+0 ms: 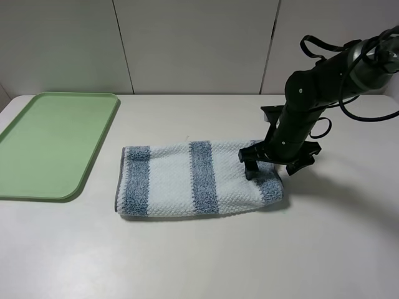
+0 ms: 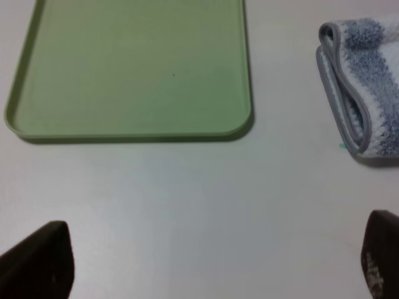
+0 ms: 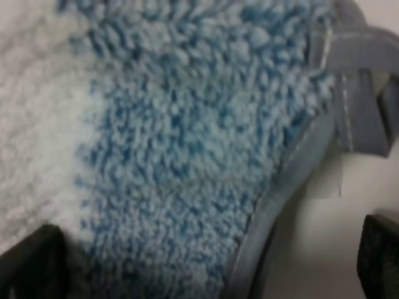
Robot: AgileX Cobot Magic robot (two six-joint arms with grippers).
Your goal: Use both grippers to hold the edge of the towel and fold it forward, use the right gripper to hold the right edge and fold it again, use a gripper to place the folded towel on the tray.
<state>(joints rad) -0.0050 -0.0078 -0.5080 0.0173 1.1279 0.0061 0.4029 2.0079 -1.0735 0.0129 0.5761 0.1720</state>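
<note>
The white towel with blue-grey stripes lies folded once in the middle of the table. My right gripper is open and low over the towel's right end, one finger on the towel side and the other out past the right edge. In the right wrist view the blue end stripe and grey hem fill the space between the spread fingertips. My left gripper is open and empty above bare table, with the towel's left folded end beyond it. The left arm is out of the exterior view.
The green tray lies at the table's left, with nothing in it; it also shows in the left wrist view. A strip of bare table separates the tray from the towel. The table's back edge meets a white panelled wall.
</note>
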